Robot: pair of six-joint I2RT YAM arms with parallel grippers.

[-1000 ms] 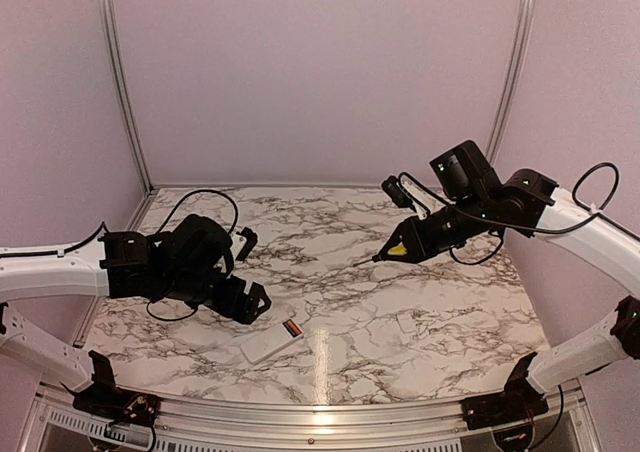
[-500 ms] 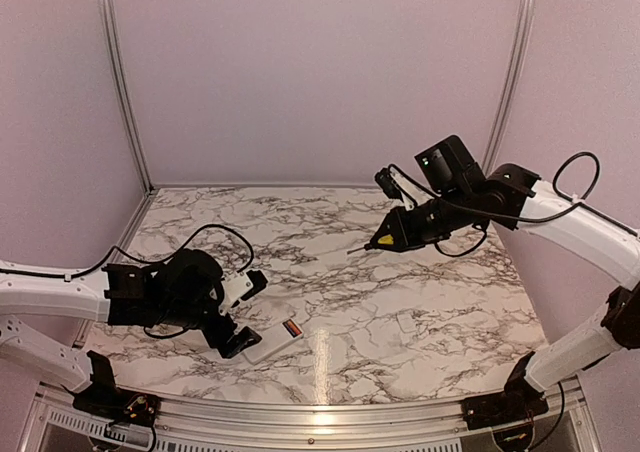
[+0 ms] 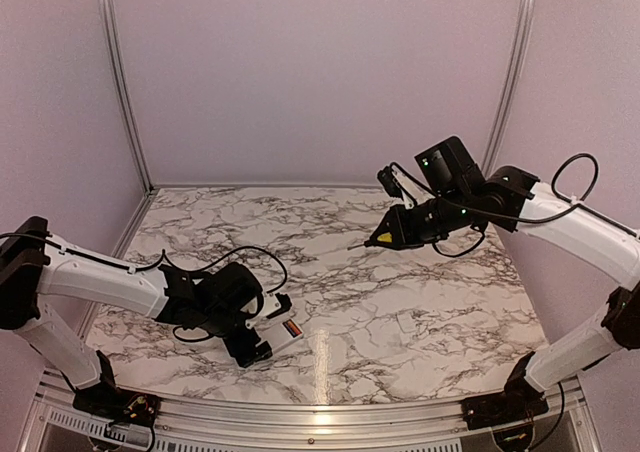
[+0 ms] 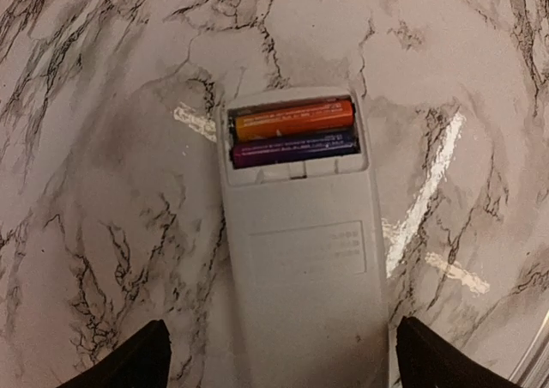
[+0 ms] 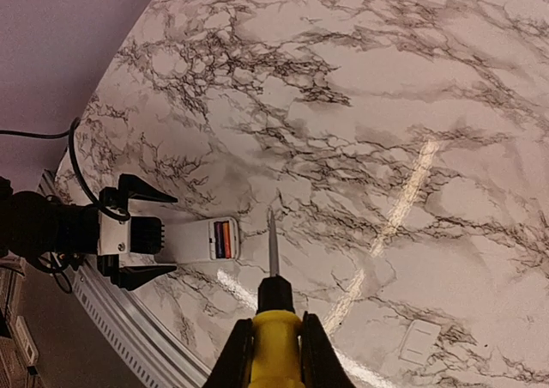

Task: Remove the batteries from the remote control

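Note:
The white remote control [image 4: 300,259] lies flat on the marble table [image 3: 420,282] near the front edge, its battery compartment uncovered. Two batteries sit side by side in it, an orange one [image 4: 293,119] and a dark purple one [image 4: 296,148]; from above they [image 3: 292,328] show as a small red patch. My left gripper [image 4: 287,362] is open, one black finger on each side of the remote's near end, not touching it. My right gripper [image 5: 276,341] hangs high over the table's right half, shut on a yellow-handled screwdriver [image 5: 273,306] whose tip points toward the remote [image 5: 193,240].
A small white cover plate [image 5: 419,342] lies on the table right of centre, also visible from above [image 3: 408,322]. The table's metal front rail [image 3: 320,412] runs just in front of the remote. Lilac walls enclose the table.
My left arm has swung down and to the right, bringing its open gripper from beside the remote to astride its end. The right arm shifted slightly left, still holding the screwdriver.

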